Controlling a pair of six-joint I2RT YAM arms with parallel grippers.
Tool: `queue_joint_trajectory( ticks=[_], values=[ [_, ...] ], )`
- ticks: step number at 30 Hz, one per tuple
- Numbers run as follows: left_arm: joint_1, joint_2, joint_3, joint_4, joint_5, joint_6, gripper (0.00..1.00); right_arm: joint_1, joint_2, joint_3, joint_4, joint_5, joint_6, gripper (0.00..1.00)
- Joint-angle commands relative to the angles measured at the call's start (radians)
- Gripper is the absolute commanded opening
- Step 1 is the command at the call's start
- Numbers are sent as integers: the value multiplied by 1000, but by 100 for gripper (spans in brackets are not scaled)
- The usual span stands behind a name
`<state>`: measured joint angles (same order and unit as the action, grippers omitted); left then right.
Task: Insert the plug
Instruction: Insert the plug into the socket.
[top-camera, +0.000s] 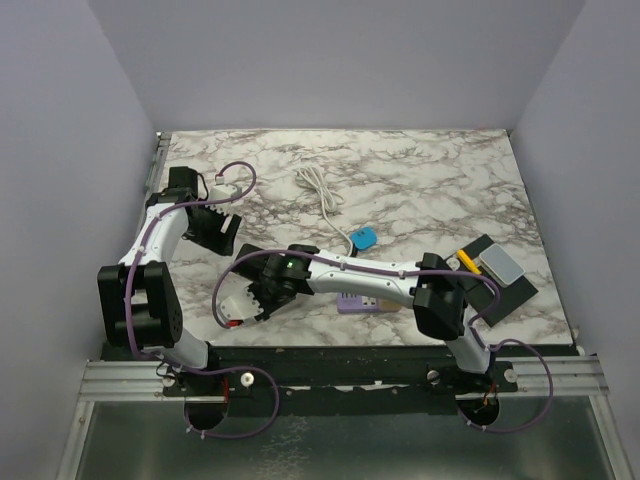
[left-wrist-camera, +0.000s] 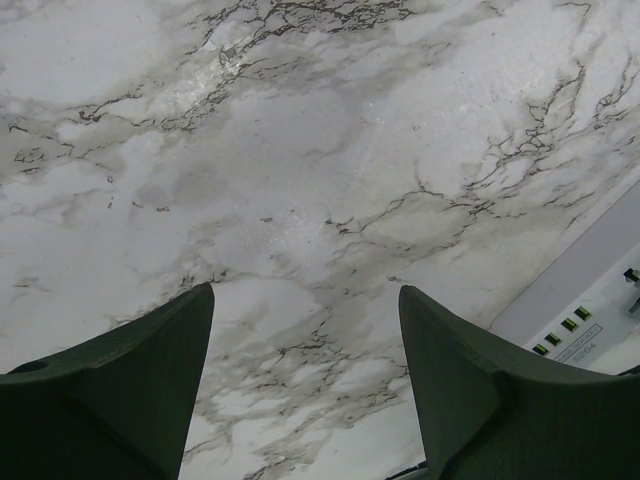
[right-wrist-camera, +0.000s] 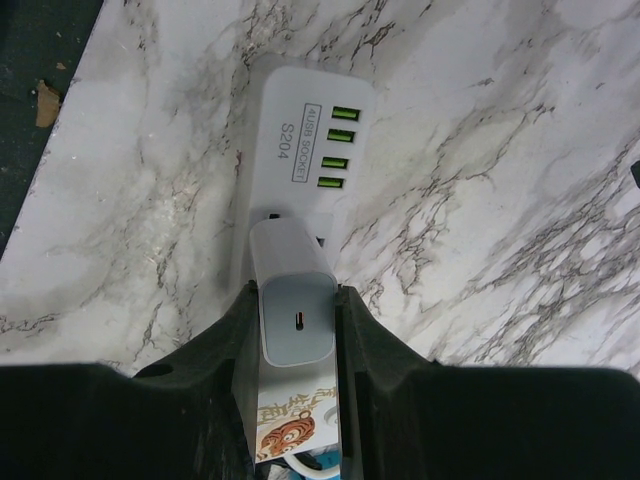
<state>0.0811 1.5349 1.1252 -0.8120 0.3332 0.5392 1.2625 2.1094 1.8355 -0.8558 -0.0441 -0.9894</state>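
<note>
Two right fingers (right-wrist-camera: 225, 350) are clenched on the sides of a white plug (right-wrist-camera: 292, 290), one against each long flank, so it sits squarely between them. Its far end meets the top face of a white power strip (right-wrist-camera: 310, 120), just behind the row of four green ports (whether the prongs are seated cannot be told).

Only the right wrist view shows that contact. From overhead the arm hides the plug and leaves just a white end of the strip (top-camera: 232, 308) showing. The left wrist view catches only a corner of the strip at its right edge. The left fingers (left-wrist-camera: 150, 390) stand released, spread wide over bare marble and holding nothing, well apart from the plug.

The strip lies close to the near edge of the worktop (top-camera: 420, 170); the dark border shows in the upper left corner of the right wrist view. Bare marble lies beyond the strip and to its sides. A coiled white cable (top-camera: 322, 195) lies farther back, toward the middle.
</note>
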Motion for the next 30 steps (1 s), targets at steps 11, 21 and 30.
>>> queue_joint_trajectory(
  ticks=[11, 21, 30],
  values=[
    [1, -36, -6, 10, 28, 2, 75, 10, 36, -15, -5, -31, 57, 1],
    [2, -37, 8, 10, 41, -10, 75, 9, 56, -23, -12, -27, 86, 1],
    [1, -40, 10, 9, 46, -14, 75, 10, 71, -43, -11, -24, 92, 1]
  ],
)
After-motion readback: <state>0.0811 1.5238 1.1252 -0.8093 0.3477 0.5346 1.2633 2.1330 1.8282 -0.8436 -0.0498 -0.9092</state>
